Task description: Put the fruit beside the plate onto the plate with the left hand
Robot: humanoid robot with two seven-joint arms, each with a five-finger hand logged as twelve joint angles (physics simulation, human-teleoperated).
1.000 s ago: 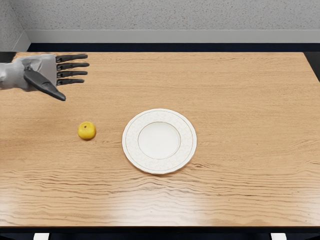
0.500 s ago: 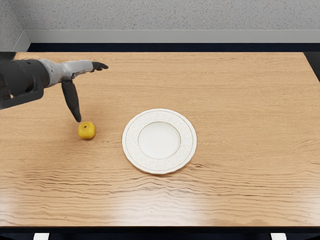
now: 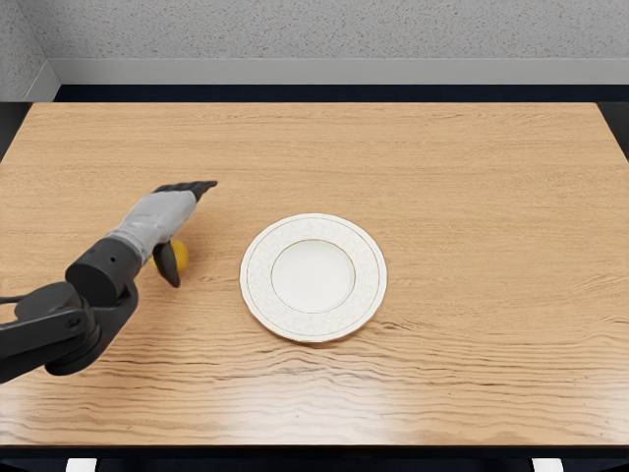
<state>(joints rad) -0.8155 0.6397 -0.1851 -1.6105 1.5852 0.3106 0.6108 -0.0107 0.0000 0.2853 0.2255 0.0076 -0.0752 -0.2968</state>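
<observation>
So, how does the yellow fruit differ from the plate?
The fruit is small, yellow and round; the plate is much wider, white and flat. The fruit is partly hidden by the left hand; the plate lies fully in view. Both rest on the table.

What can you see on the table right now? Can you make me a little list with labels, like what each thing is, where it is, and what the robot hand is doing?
Fruit: small round yellow fruit, on the table just left of the plate, partly hidden by the hand
Plate: round white plate, near the table's middle
Table: light wooden table
Left hand: grey left hand over the fruit, fingers stretched out, thumb down beside it, not gripping
Right hand: not in view
Job: fruit not yet on the plate
</observation>
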